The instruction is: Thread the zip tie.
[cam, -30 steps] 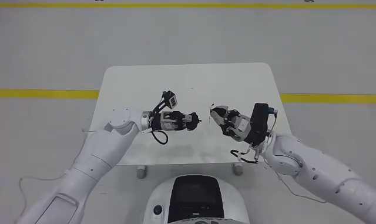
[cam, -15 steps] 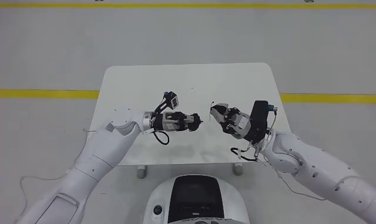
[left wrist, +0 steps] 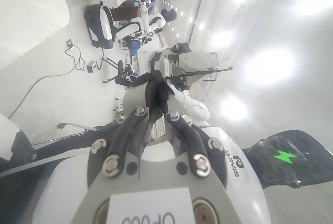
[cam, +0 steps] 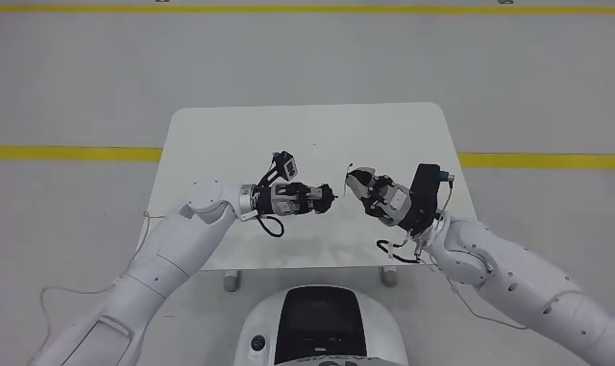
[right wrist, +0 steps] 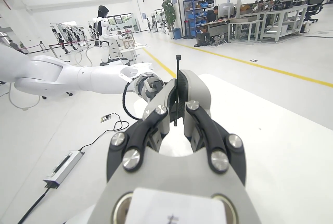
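A thin black zip tie (right wrist: 177, 94) stands upright between the fingertips of my right gripper (right wrist: 179, 75), which is shut on its strap, with the square head sticking out above. In the top view the right gripper (cam: 354, 183) hovers over the table's front middle and the zip tie (cam: 347, 174) pokes out of it. My left gripper (cam: 330, 197) faces it from a short gap away, its dark-covered fingers closed together. From the left wrist, the left gripper (left wrist: 156, 78) lines up with the tail end of the zip tie (left wrist: 218, 69) held in the right gripper (left wrist: 197, 71); I cannot tell whether they touch.
The white table (cam: 288, 135) lies bare below both arms, with rounded corners and open room towards the back. Cables and a power strip (right wrist: 63, 165) lie on the floor beside it. Another robot and workbenches stand far off in the hall.
My left gripper has moved to the right, slightly narrowing the gap to the right gripper. The right gripper has barely shifted and still holds the zip tie.
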Robot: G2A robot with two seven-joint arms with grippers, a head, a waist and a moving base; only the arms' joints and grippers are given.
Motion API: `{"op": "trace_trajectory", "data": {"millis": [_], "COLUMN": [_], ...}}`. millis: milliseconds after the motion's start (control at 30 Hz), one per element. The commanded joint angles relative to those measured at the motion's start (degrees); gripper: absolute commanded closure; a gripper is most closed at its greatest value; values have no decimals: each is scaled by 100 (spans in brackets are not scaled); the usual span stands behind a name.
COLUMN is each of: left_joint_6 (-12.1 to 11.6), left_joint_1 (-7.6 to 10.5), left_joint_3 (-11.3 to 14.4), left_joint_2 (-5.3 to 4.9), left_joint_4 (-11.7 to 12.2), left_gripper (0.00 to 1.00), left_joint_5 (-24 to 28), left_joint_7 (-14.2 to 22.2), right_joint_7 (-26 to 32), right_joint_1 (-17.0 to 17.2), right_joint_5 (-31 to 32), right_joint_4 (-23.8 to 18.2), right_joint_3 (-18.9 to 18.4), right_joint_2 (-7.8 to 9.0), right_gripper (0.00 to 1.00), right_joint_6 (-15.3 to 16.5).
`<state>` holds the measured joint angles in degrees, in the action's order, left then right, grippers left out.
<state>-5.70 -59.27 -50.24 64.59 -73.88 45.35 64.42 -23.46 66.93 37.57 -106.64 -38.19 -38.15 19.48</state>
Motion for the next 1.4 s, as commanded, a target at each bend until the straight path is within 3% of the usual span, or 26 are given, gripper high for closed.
{"op": "trace_trajectory", "data": {"millis": [0, 600, 1367], "left_joint_6": [-9, -52, -52], "left_joint_1": [13, 43, 43], "left_joint_3": [13, 59, 59], "left_joint_2": [9, 37, 37], "left_joint_4": [25, 86, 86], "left_gripper": [100, 100, 100], "left_joint_5": [7, 34, 34], "left_joint_7": [-17, 9, 9], "right_joint_7": [-9, 58, 403], "right_joint_1": [20, 48, 364], "right_joint_5": [0, 181, 348], "right_joint_4": [-3, 32, 56], "right_joint_3": [-12, -51, -461], "right_joint_2": [-19, -108, -419], "right_gripper": [100, 100, 100], "right_joint_6": [0, -22, 0]}}
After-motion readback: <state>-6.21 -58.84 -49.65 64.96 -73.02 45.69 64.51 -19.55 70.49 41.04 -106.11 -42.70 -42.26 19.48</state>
